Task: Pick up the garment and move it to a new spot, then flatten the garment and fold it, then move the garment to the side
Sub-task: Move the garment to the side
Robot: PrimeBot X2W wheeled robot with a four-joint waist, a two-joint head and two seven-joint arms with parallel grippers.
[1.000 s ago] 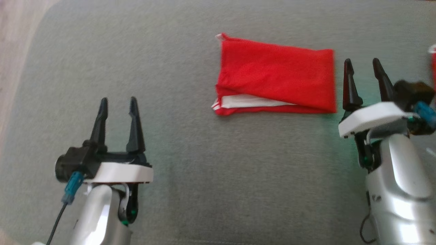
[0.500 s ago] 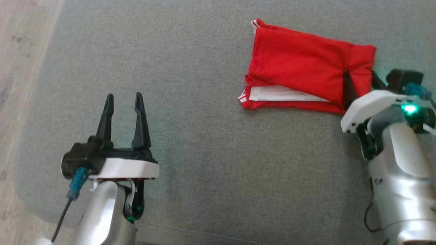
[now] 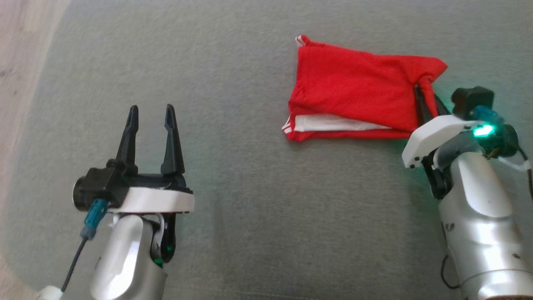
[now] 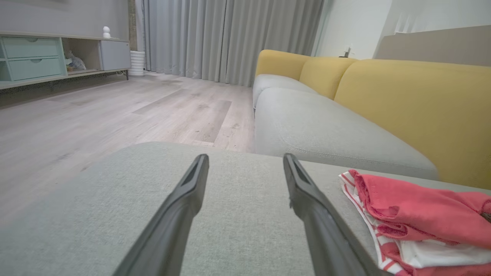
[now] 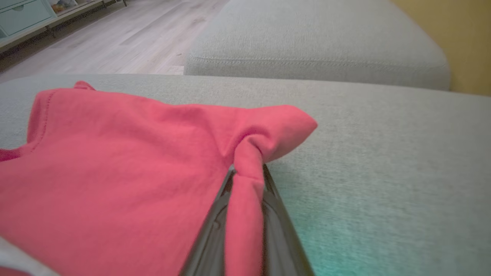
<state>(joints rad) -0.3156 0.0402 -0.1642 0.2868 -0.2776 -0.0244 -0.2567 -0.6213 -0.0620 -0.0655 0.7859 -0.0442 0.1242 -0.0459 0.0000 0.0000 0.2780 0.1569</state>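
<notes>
The garment (image 3: 354, 91) is a folded red piece with white lining and striped trim, lying on the grey cushion (image 3: 250, 200) toward the upper right. My right gripper (image 3: 424, 89) is shut on its right edge, and the cloth bunches between the fingers (image 5: 245, 180). In the right wrist view the red garment (image 5: 115, 153) spreads to the left of the pinch. My left gripper (image 3: 150, 114) stands open over bare cushion at the lower left, well apart from the cloth. The left wrist view has the garment (image 4: 418, 214) at its right, beyond the open left gripper (image 4: 245, 161).
The cushion's left edge drops to a pale wooden floor (image 3: 21, 50). A second grey seat (image 4: 326, 130) with yellow backrests (image 4: 414, 99) lies beyond. A cabinet (image 4: 46, 57) and curtains (image 4: 230, 38) stand far off.
My right gripper has reached the garment's right edge and closed on it, bunching that corner. The head camera has shifted. The left gripper stays open in place.
</notes>
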